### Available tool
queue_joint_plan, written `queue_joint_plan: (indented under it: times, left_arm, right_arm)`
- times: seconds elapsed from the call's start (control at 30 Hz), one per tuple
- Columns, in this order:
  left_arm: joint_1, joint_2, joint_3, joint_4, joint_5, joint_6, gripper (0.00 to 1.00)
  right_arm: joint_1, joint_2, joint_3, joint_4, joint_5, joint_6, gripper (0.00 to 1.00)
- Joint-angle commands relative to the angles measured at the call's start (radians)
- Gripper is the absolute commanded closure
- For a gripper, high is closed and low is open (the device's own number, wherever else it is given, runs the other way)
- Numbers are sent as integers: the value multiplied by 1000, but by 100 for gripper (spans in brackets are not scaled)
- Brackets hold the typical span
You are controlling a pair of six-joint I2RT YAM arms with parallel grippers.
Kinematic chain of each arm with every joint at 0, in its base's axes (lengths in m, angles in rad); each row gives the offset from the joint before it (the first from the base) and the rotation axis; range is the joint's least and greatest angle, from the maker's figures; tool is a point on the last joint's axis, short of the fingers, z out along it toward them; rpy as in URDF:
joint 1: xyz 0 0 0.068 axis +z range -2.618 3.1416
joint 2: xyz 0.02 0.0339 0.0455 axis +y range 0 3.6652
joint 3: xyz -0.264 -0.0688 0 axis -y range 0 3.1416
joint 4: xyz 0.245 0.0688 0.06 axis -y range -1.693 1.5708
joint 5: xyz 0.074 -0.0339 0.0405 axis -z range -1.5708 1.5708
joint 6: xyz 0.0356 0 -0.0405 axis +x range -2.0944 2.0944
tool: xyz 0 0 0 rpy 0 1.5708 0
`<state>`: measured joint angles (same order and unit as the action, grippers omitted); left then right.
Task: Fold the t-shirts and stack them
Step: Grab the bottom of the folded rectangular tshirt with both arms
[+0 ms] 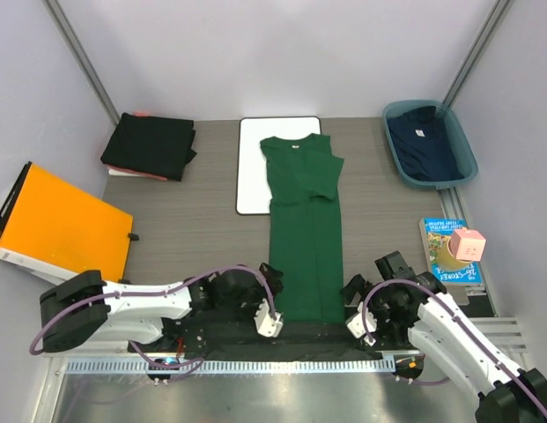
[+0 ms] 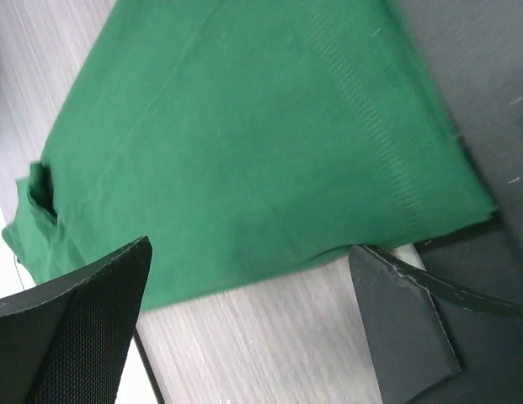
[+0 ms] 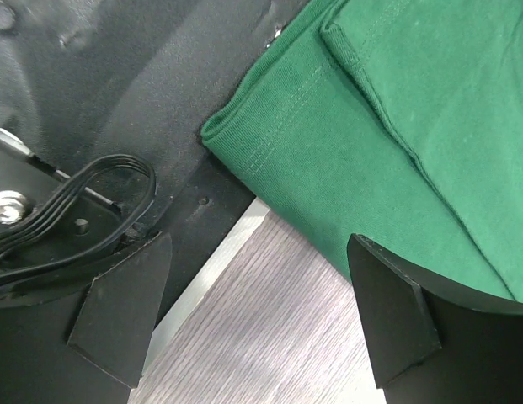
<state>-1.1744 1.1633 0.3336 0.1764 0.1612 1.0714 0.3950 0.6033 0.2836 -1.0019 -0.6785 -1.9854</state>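
This is a robotics lab test cell. Plain pale walls [image 1: 282, 53] close in a grey wood-grain tabletop [image 1: 194, 238] on three sides, with bare metal posts [image 1: 79, 62] rising at its far corners. A left arm [image 1: 123, 308] and a right arm [image 1: 458, 339], white and black with looping purple cables [image 1: 247, 271], are bolted at the near edge by a ribbed metal rail [image 1: 229, 366]. Near the other edges sit a white board [image 1: 251, 167], a blue bin [image 1: 462, 145] and an orange folder [image 1: 66, 225].

Shows folded hem corner of dark green t-shirt [image 3: 396, 109] resting across black mat [image 3: 160, 93] and wood-grain surface [image 3: 244, 370]. Shows right pincer [image 3: 253, 320] spread wide beside it, gripping nothing. Looped black cable [image 3: 84, 202] at left.
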Motion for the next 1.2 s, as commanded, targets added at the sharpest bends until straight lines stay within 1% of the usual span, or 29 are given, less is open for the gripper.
queue_joint_plan:
  times: [0.0,0.03,0.1,0.13,0.2,0.27,0.33,0.43,0.47,0.57,0.7,0.8,0.97,1.03,1.17]
  left_arm:
    - [-50,-71,-10,-20,15,-33,0]
    - [-48,-141,-7,-99,32,-30,0]
    - [-50,-210,-5,-174,86,2,0]
    - [-51,-262,-10,-243,98,21,0]
    - [-51,-303,-30,-282,112,53,0]
    - [-54,-310,-42,-295,119,62,0]
    - [-65,-289,-50,-276,123,53,0]
    - [-79,-206,-50,-198,95,41,0]
    - [-82,-164,-54,-143,89,41,0]
    - [-84,-91,-59,-71,69,53,0]
    - [-87,-34,-53,15,51,52,0]
    - [-90,-17,-53,40,43,52,0]
    - [-91,-19,-56,57,57,42,0]
    - [-91,-8,-57,73,66,35,0]
    - [-96,18,-57,109,67,19,4]
  right_arm:
    - [2,32,-20,3,-30,-82,9]
    - [1,32,-17,2,-30,-82,9]
    - [1,32,-15,-3,-29,-85,9]
    - [-1,33,-15,0,-29,-87,9]
    - [1,30,-18,-3,-35,-90,9]
    - [1,29,-24,-6,-39,-104,9]
    - [2,24,-30,-10,-41,-116,9]
    - [1,15,-35,9,-46,-101,10]
    - [1,12,-37,22,-46,-93,11]
    - [2,7,-44,63,-47,-84,13]
    - [1,6,-61,164,-53,-72,16]
    - [2,15,-61,224,-62,-59,16]
    - [2,81,-38,224,-93,-107,17]
    - [2,102,-41,236,-102,-139,19]
    - [5,145,-44,285,-122,-173,24]
